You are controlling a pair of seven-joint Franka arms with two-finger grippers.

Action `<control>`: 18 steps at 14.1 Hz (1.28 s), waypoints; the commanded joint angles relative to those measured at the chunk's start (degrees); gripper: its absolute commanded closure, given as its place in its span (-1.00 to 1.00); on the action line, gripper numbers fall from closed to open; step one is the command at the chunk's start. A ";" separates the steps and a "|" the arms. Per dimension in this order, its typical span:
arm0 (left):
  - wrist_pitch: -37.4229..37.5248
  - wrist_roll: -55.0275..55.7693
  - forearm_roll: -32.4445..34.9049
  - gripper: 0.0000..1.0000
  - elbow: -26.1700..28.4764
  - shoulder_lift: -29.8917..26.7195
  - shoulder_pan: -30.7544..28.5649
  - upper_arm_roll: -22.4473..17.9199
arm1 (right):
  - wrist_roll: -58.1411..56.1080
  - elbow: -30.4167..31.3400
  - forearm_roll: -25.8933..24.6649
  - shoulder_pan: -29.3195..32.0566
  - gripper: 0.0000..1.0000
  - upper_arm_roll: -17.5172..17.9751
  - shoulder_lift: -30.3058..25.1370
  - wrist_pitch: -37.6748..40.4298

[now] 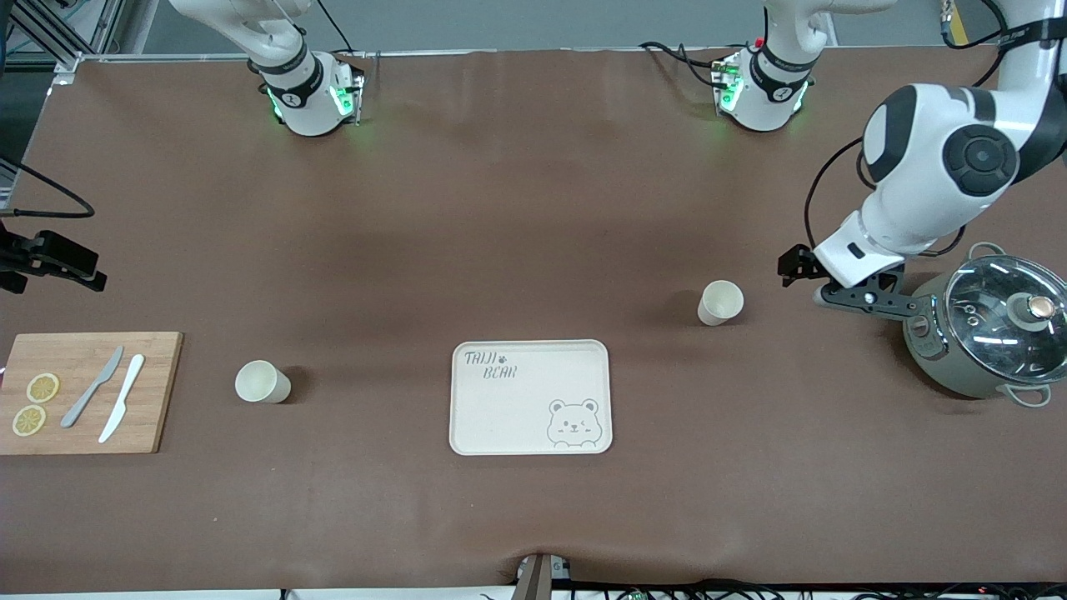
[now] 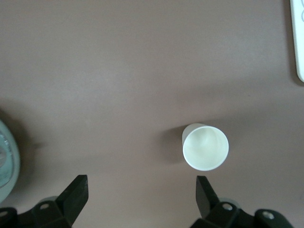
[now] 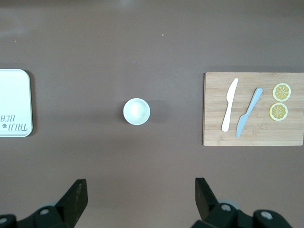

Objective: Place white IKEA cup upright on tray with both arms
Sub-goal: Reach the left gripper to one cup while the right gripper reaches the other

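Two white cups stand upright on the brown table. One cup (image 1: pixel 720 302) is toward the left arm's end and shows in the left wrist view (image 2: pixel 205 147). The other cup (image 1: pixel 262 382) is toward the right arm's end and shows in the right wrist view (image 3: pixel 137 111). The cream bear tray (image 1: pixel 531 397) lies between them, nearer the front camera, with nothing on it. My left gripper (image 1: pixel 867 298) (image 2: pixel 141 194) is open and empty, well above the table between the first cup and a pot. My right gripper (image 3: pixel 141 199) is open and empty, high above the table, at the left edge of the front view.
A grey pot with a glass lid (image 1: pixel 984 333) stands close beside the left gripper. A wooden cutting board (image 1: pixel 158 367) with two knives and lemon slices lies at the right arm's end. My right gripper (image 1: pixel 50 258) juts in at that end's table edge.
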State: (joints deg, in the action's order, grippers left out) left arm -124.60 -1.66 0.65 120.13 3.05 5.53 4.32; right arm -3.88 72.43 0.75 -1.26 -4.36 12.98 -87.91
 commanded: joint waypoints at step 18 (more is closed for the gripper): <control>-29.38 8.70 -2.41 -1.00 14.34 8.02 0.88 5.44 | -0.43 0.52 2.77 0.38 -1.00 0.76 17.15 -15.35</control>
State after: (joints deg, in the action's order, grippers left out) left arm -153.29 7.07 -1.76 133.98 11.48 6.73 9.62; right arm -3.96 74.31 2.67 -0.56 -3.56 26.61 -102.31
